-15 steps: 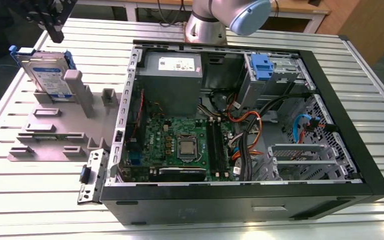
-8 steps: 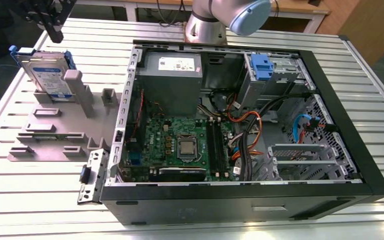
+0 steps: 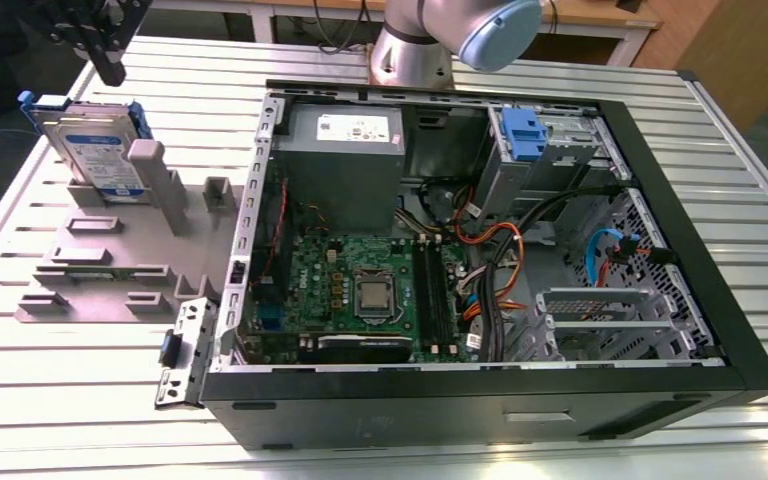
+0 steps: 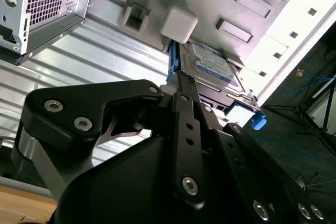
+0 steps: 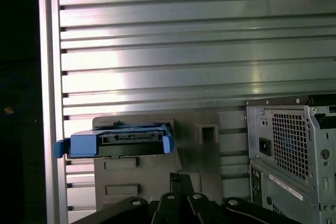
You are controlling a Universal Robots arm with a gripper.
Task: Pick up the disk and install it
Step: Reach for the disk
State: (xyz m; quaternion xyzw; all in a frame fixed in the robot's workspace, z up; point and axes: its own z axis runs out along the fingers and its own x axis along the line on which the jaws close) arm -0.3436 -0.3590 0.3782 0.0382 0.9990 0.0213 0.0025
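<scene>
The disk (image 3: 91,145) stands on edge in a slot of the grey fixture (image 3: 104,255) at the exterior view's left, its blue-and-white label facing out and its blue carrier frame round the edges. My gripper (image 3: 111,72) hangs just above its top edge, apart from it, fingers together and holding nothing. In the second wrist view the shut gripper (image 4: 184,85) points at the disk (image 4: 212,66). The first wrist view shows the disk (image 5: 131,141) edge-on beyond the gripper (image 5: 181,179).
An open computer case (image 3: 704,250) lies on the slatted metal table (image 3: 64,400), to the exterior view's right of the fixture. Inside are a motherboard (image 3: 357,285), a grey power supply box (image 3: 344,150), cables and a blue clip (image 3: 523,135) in the drive bay.
</scene>
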